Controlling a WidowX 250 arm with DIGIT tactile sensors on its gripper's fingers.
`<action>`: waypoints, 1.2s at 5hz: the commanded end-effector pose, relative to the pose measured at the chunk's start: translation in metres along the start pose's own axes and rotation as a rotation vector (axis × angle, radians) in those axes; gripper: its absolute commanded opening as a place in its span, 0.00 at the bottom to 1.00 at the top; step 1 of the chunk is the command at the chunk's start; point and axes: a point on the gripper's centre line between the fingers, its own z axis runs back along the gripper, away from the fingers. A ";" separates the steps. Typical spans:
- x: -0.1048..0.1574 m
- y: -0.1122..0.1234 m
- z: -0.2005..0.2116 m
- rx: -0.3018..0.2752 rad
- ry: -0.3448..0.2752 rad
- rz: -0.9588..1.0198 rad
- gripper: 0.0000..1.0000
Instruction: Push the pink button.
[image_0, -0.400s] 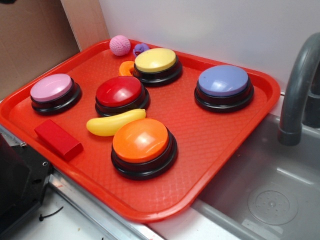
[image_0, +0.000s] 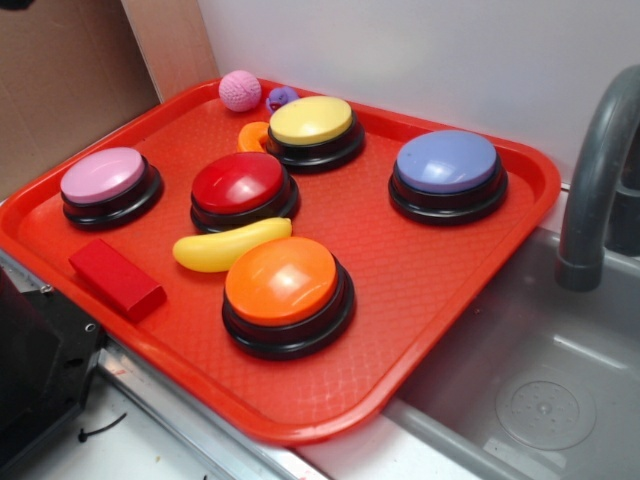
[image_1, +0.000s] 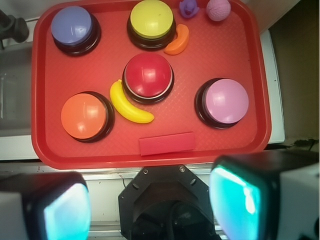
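The pink button (image_0: 103, 176), pale pink-mauve dome on a black base, sits at the left end of the red tray (image_0: 420, 290). In the wrist view it (image_1: 226, 101) is at the right of the tray. My gripper (image_1: 150, 207) is open and empty, high above and off the tray's near edge, over the black robot base. Its two fingers (image_1: 235, 197) frame the bottom of the wrist view. The gripper does not show in the exterior view.
Also on the tray: red button (image_0: 240, 185), orange button (image_0: 283, 283), yellow button (image_0: 312, 122), periwinkle-blue button (image_0: 447, 163), yellow banana (image_0: 228, 246), red block (image_0: 115, 277), small pink ball (image_0: 240, 90), purple toy (image_0: 281, 97), orange slice (image_0: 253, 136). A sink (image_0: 540, 390) and grey faucet (image_0: 595, 180) stand at the right.
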 end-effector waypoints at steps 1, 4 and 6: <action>0.065 0.077 -0.063 0.057 0.047 0.374 1.00; 0.057 0.126 -0.159 0.080 0.062 0.565 1.00; 0.060 0.142 -0.175 0.107 0.083 0.534 1.00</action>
